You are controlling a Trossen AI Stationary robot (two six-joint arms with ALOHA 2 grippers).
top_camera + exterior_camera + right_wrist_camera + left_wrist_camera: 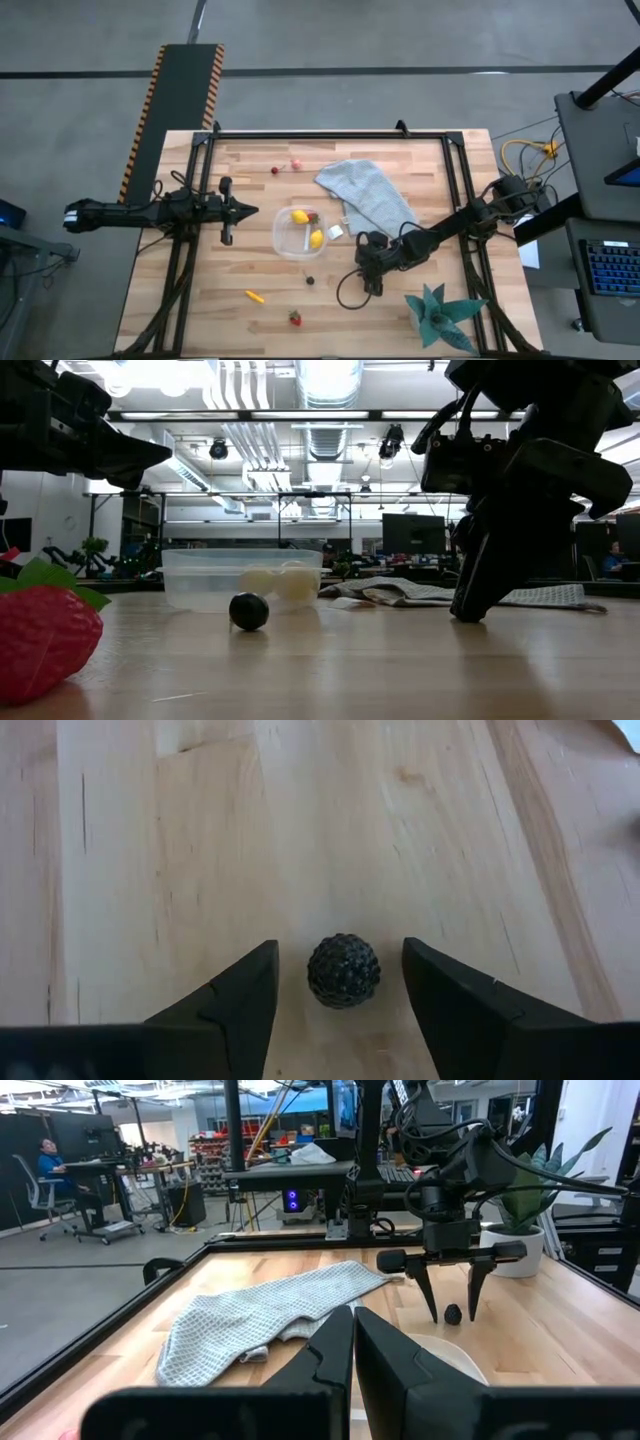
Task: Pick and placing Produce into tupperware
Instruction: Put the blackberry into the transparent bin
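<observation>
My right gripper points down at a slant toward the table, right of the tupperware, and is open. Its fingers stand on either side of a dark round berry without touching it; the berry rests on the wood. The clear tupperware holds two yellow lemons and a red berry. A second dark berry lies near the tupperware's near side. My left gripper waits shut, left of the tupperware.
An orange carrot piece and a strawberry lie toward the near edge; two red berries sit near the far edge. A grey-blue cloth, a white tag and a teal spiky plant are on the right side.
</observation>
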